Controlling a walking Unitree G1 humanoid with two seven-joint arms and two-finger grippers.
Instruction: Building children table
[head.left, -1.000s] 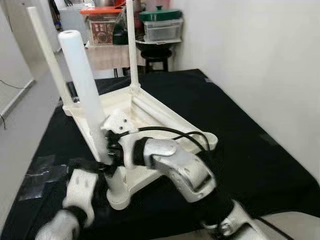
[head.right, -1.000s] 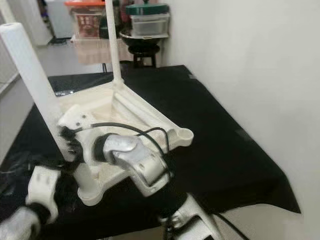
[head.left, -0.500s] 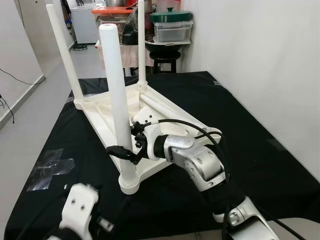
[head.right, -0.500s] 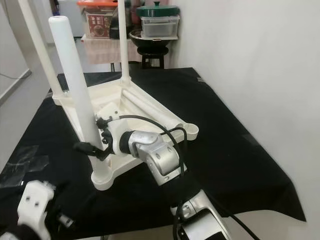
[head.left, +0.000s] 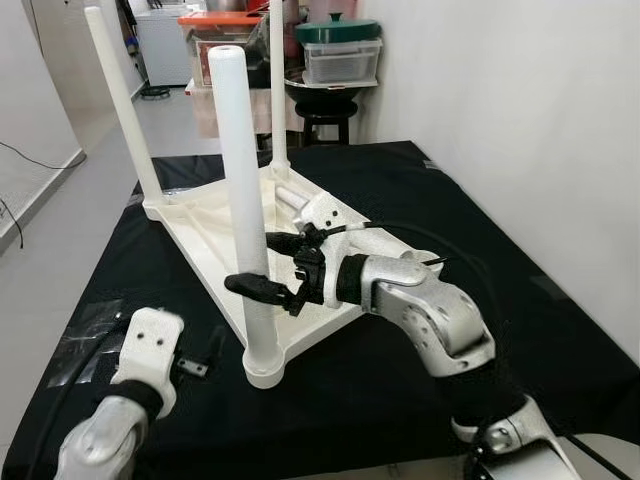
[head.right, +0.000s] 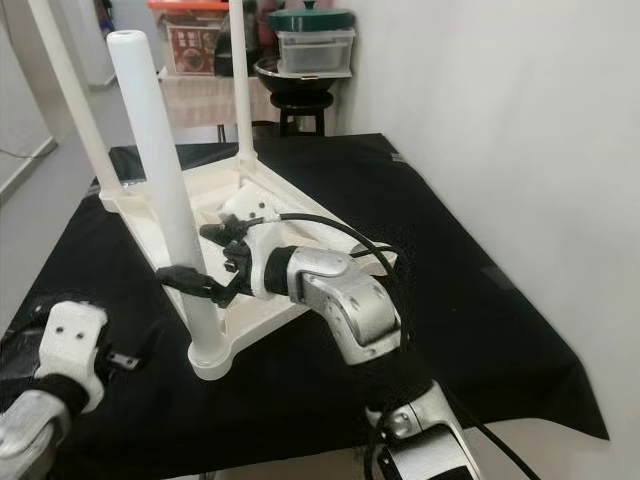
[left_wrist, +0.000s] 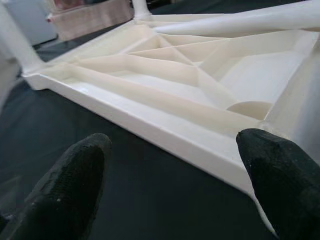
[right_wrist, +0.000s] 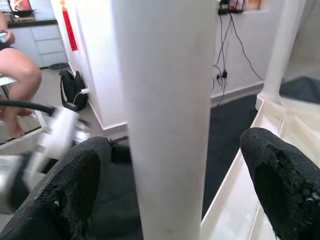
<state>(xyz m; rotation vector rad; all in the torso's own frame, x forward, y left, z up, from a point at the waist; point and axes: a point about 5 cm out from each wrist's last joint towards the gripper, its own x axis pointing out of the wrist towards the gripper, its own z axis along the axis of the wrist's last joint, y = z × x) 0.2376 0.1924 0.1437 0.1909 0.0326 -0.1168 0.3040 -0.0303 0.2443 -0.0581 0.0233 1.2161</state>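
right tool (head.left: 262, 268): open, fingers either side of near white leg (head.left: 244, 210), centre frame | left tool (left_wrist: 175, 185): open, lower left, near upturned table (head.left: 215, 232)

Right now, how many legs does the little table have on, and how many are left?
Three legs stand up from the upside-down tabletop on the black mat: two far ones and the thick near leg. The right tool sits open around that near leg. The left tool hovers open nearby. The right corner socket looks empty, so one leg seems left.
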